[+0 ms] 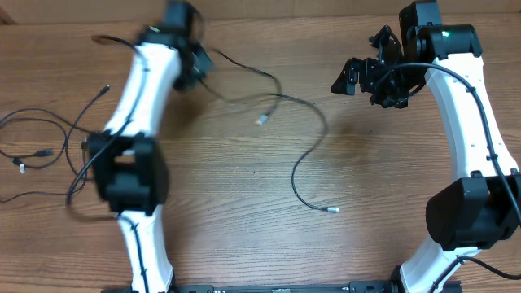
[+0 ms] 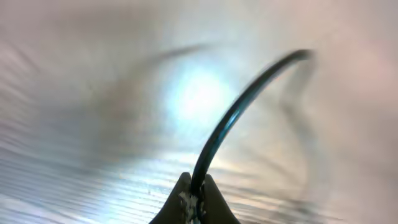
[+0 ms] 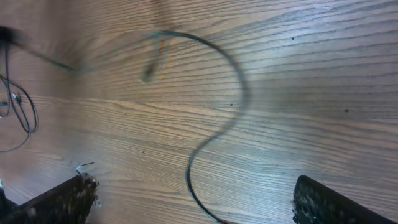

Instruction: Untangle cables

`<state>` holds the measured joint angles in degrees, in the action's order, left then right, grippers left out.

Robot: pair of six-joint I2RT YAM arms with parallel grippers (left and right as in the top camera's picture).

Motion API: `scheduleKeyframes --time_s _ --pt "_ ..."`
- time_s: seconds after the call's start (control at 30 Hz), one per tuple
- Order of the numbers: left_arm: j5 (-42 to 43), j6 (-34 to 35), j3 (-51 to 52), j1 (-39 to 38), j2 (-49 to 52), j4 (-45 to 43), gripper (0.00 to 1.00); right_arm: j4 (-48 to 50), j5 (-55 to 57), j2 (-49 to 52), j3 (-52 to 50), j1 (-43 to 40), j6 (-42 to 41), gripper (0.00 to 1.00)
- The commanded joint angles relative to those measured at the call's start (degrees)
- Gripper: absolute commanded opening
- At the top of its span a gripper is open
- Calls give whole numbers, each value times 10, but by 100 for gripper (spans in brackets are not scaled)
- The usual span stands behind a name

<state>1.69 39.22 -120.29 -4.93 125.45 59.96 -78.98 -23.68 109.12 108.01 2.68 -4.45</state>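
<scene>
Thin black cables (image 1: 313, 114) lie on the wooden bench (image 1: 391, 187). One curves through the centre to a small pale plug (image 1: 332, 210), and others sprawl loosely at the left edge. The left hand (image 2: 193, 202) is pinched tight on one of them. The right hand (image 3: 196, 202) gapes wide, empty.

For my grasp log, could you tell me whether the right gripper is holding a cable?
No, the right gripper is wide open, and the cable lies on the table clear of it.

A brown wood-grain table (image 1: 244, 236) spans the overhead view, its grain running sideways.
</scene>
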Motion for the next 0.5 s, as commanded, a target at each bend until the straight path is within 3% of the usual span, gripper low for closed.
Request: scheduleKeyframes --time_s 0.0,0.27,0.47 --pt "-2 -71 -99 59 -135 2 4 2 1 -15 7 2 4 100" --pt "-10 -76 -175 257 -254 -20 4 -2 -3 -15 7 2 0 100" --pt "-2 -82 -174 352 -254 23 4 -10 -6 -15 7 2 0 100"
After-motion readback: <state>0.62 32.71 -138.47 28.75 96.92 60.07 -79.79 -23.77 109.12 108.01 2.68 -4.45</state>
